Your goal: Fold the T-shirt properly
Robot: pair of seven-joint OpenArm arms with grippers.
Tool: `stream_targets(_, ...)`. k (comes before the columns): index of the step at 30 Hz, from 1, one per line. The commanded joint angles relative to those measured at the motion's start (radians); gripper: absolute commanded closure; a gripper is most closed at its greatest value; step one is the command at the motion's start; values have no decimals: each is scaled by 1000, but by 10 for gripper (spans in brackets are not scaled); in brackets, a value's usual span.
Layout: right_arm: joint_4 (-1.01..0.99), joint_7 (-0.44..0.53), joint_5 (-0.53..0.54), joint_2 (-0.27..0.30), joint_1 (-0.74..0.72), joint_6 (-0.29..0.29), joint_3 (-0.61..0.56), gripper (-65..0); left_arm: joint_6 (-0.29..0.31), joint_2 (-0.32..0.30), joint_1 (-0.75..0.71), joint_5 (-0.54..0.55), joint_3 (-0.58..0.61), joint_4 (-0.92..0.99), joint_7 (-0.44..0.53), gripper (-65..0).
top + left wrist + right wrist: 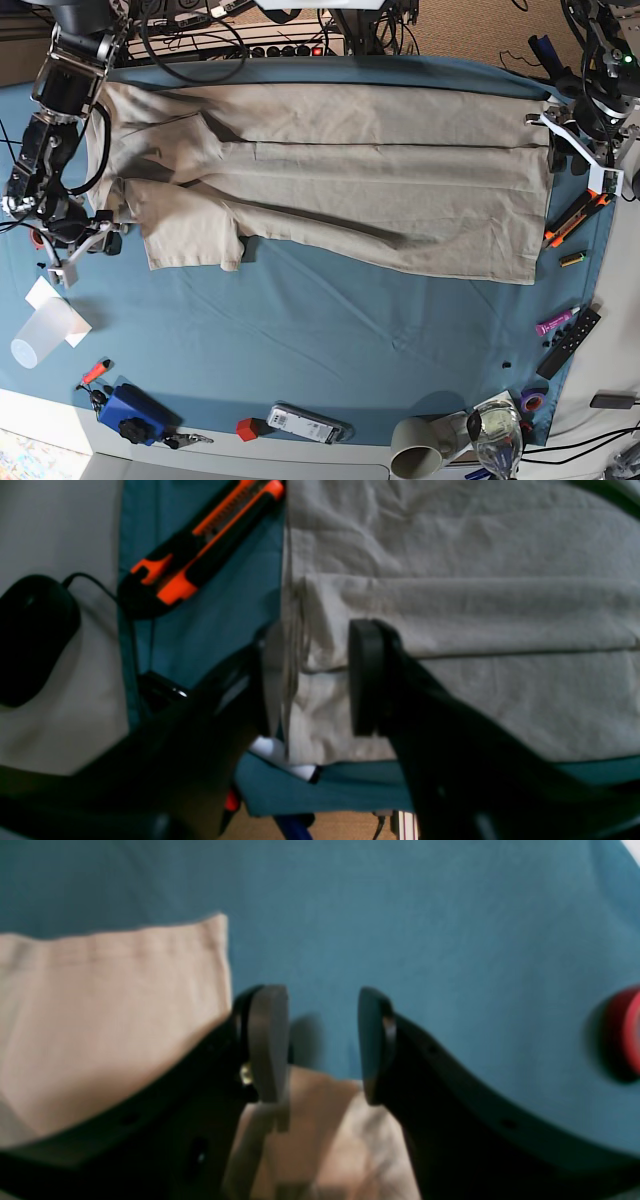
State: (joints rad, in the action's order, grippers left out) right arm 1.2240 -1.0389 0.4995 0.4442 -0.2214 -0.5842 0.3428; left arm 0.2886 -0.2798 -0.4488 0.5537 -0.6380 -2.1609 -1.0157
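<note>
A: We see the large plain beige cotton T-shirt (330, 170) spread wide over the far half of the desk (330, 330), wrinkled, with long lengthwise fold lines and one short sleeve (190, 235) lying flat toward the near side.

B: We agree. In our left wrist view its hemmed edge (295, 680) runs between the two fingers of the left hand (310, 680), which stand apart, not pinched on the fabric.

A: And our right hand (322, 1040) is parted too, nothing between the fingers; a sleeve corner (150, 990) lies just beside it on the blue-teal cloth (400, 915).

B: That cloth covers most of the desk. Around it we see an orange-and-black utility knife (205, 545) near the shirt's hem, a black computer mouse (30, 635) on a pale surface, a clear plastic cup (40, 335), a blue gadget (135, 412), a black remote control (570, 342) and a red tape roll (627, 1032).

A: Cables and a power strip (290, 45) sit behind the far edge.
</note>
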Motion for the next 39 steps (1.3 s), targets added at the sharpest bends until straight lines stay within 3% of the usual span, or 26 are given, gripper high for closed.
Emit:
stream_targets(1, -5, 14, 27, 0, -24, -21, 3, -234, 0, -11, 0, 8, -6, -17, 22, -222)
stream_targets(11, -48, -2, -3, -109, -25, -25, 3, -234, 0, -11, 3, 7, -6, -17, 24, -222)
stream_targets(18, -48, -32, -3, -120, -25, -25, 3, -234, 0, -11, 60, -41, -6, -14, 119, -222)
stream_targets(27, -48, -50, -3, -119, -25, -25, 3, -234, 1, -15, 210, -45, 2, 75, 150, -222)
stream_targets(31, -48, -50, -3, -120, -25, -25, 3, -234, 10, -50, 307, -50, 98, 228, 149, -222)
stream_targets(35, -48, -50, -3, -119, -25, -25, 3, -234, 21, -83, 431, -162, 235, 362, 158, -222)
stream_targets(39, -48, -50, -3, -119, -25, -25, 3, -234, -30, -89, 566, -272, 332, 523, 164, -222)
